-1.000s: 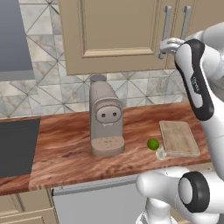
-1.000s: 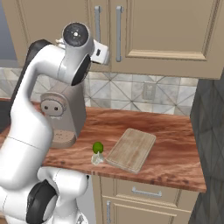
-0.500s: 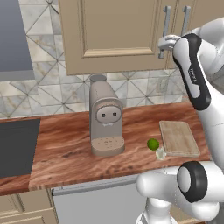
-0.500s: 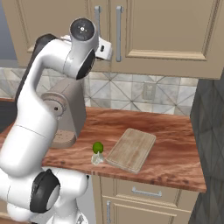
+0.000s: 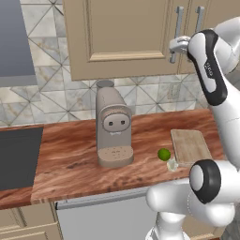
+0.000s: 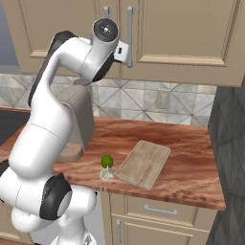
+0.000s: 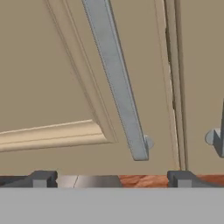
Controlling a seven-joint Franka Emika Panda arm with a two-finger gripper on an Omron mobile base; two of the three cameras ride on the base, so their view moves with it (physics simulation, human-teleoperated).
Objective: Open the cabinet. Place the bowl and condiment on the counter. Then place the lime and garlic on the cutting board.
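Note:
The cabinet [image 5: 122, 37] has its beige panelled doors shut. My gripper [image 7: 111, 179] is open, its fingertips [image 7: 41, 178] set wide apart just below the lower end of the left door's grey bar handle [image 7: 116, 78]. From the base, the gripper [image 5: 174, 45] [image 6: 125, 52] sits right in front of that handle [image 5: 178, 26] [image 6: 129, 24]. The lime [image 5: 163, 154] [image 6: 107, 161] and the garlic [image 5: 172, 165] [image 6: 106, 173] lie on the counter [image 5: 70, 154] [image 6: 191, 158] beside the cutting board [image 5: 190, 146] [image 6: 143, 163]. The bowl and condiment are hidden.
A beige coffee machine [image 5: 112, 126] stands mid-counter under the cabinet. A dark cooktop [image 5: 16, 157] lies at the left, a grey hood [image 5: 16, 42] above it. A dark tiled wall [image 6: 229, 158] borders the counter's right end. A second handle [image 5: 199, 18] is on the neighbouring door.
The arm has carried the open gripper closer to the cabinet door handle. The lime, garlic and board have not moved.

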